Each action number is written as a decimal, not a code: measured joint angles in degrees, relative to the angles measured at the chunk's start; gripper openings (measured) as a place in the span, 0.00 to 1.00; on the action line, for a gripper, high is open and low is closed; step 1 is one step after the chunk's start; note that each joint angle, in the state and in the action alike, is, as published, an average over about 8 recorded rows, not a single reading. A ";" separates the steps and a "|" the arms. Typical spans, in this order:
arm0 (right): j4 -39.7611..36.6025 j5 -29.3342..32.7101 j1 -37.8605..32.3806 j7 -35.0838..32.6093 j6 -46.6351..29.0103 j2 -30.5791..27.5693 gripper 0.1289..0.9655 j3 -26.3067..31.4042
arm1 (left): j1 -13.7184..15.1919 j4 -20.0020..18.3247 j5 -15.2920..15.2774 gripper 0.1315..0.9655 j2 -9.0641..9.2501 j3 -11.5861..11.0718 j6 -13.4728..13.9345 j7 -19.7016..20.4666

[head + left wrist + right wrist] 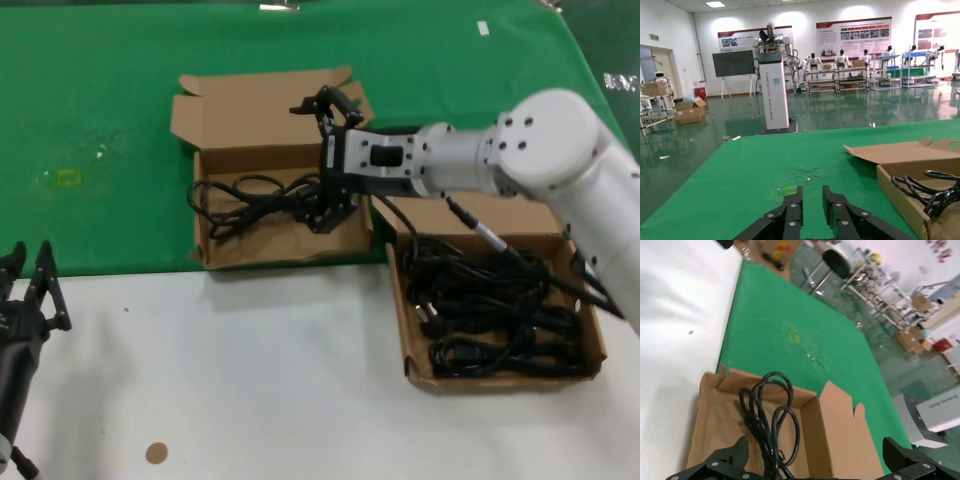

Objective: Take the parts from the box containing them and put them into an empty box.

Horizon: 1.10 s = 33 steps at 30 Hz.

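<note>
My right gripper (318, 165) hangs open over the left brown box (280, 258). Its fingers are spread wide in the right wrist view (815, 457). One black power cord (250, 200) lies loose on this box's floor, under the gripper and close to one finger (737, 452); the cord (767, 415) is not gripped. The right brown box (412, 335), with a straight front wall, holds several coiled black cords (490, 310). My left gripper (28, 290) is parked at the table's near left, open a little and empty (811, 197).
Green cloth (100, 100) covers the far half of the table and white surface (250, 380) the near half. A small brown disc (156, 453) lies near the front edge. The left box's lid (260, 100) lies open behind it. The left wrist view shows that box (900, 195).
</note>
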<state>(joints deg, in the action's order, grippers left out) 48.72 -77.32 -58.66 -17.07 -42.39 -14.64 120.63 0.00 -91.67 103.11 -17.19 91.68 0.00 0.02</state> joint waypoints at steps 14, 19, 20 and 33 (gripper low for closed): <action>8.63 -5.18 11.78 3.41 8.49 -0.51 1.00 -5.82 | 0.00 0.00 0.00 0.27 0.00 0.00 0.00 0.00; 11.72 -7.04 16.00 4.65 11.56 -0.70 1.00 -7.90 | 0.00 0.00 0.01 0.34 0.00 0.00 0.00 -0.02; 12.33 -7.41 16.83 4.90 12.16 -0.73 1.00 -8.31 | 0.00 0.00 0.01 0.37 0.00 0.00 0.00 -0.02; 20.44 -12.28 27.90 8.12 20.16 -1.21 1.00 -13.78 | 0.00 0.00 0.01 0.74 0.00 0.00 0.00 -0.02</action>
<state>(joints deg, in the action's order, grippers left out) 69.16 -89.60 -30.76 -8.95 -22.23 -15.85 106.85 0.00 -91.67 103.12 -17.19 91.68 0.00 0.01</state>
